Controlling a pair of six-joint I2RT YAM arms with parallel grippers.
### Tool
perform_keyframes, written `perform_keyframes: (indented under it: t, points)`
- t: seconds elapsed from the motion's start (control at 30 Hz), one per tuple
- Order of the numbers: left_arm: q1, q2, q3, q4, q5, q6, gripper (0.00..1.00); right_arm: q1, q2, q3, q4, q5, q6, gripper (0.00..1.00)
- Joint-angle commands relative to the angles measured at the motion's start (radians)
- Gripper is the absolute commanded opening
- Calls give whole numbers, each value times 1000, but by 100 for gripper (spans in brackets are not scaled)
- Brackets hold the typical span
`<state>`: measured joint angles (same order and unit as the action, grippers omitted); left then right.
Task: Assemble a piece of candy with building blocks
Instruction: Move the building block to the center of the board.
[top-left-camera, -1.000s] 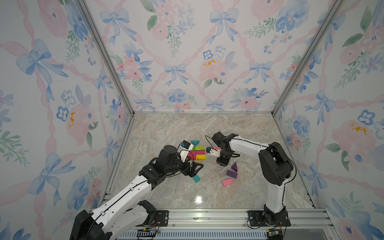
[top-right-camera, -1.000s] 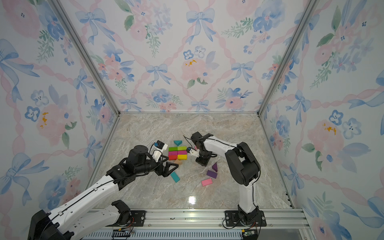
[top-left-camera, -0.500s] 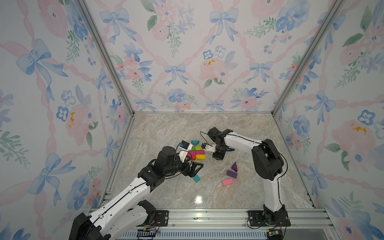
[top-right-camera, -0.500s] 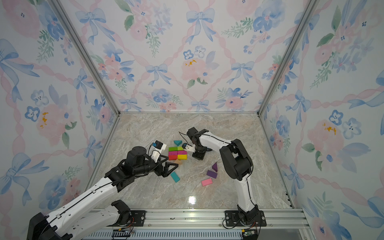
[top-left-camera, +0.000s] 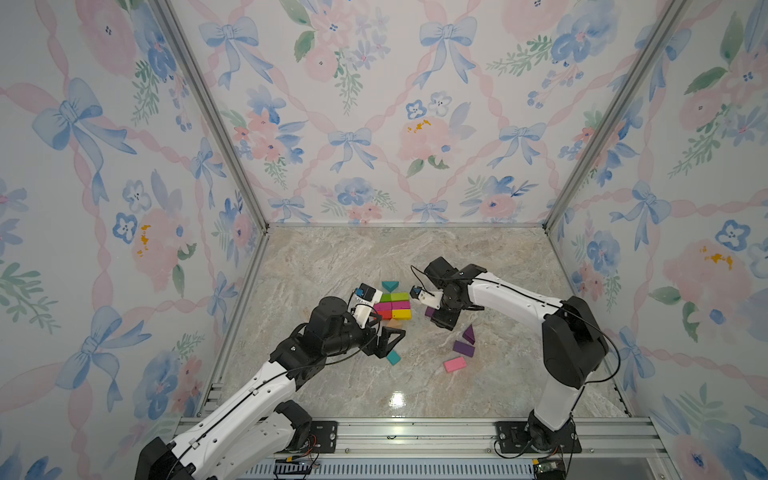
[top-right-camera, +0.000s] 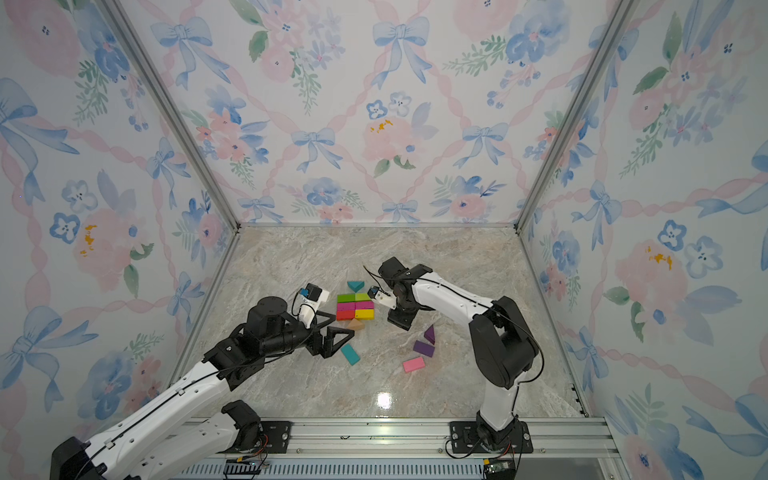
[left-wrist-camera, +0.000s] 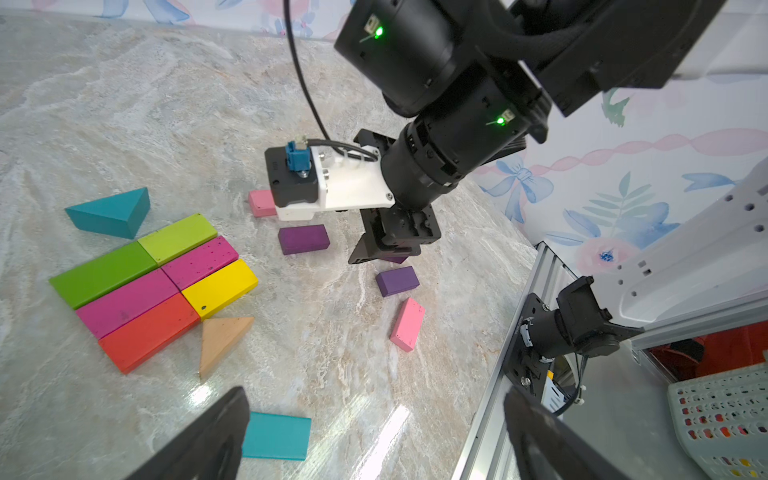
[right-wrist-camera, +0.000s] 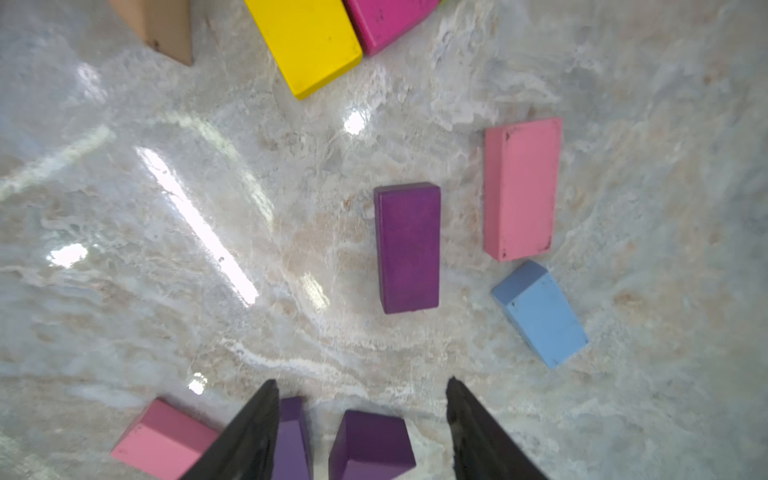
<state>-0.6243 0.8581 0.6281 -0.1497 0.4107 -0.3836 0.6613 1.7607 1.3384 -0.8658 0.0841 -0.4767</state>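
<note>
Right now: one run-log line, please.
left gripper open, empty | right gripper open, empty | purple block loose on table | six-block rectangle laid flat

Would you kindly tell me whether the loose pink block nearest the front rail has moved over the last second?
No. In both top views the pink block keeps its spot, the same gap from the front rail and the purple block.

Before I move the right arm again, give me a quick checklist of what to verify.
1. Right gripper empty: ok, jaws apart, nothing between.
2. Purple block lying flat: ok.
3. Purple block joined to body: not ok, gap to yellow block.
4. Left gripper open, empty: ok.
5. Tan wedge against body: ok, touches yellow block.
6. Teal wedge against body: cannot tell.
</note>
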Motion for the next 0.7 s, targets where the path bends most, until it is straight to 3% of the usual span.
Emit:
perform_keyframes:
  t: [0.0, 0.3, 0.67]
  points:
    - [-19, 15, -10, 23, 33, -11, 98, 9, -44, -84, -82, 14, 62, 65]
    - [-121, 85, 35, 97, 35, -10, 98, -7, -13, -137, -113, 26, 67, 64]
    - [-123, 85, 33, 119, 66, -3, 98, 3, 61, -148, -122, -1, 75, 52]
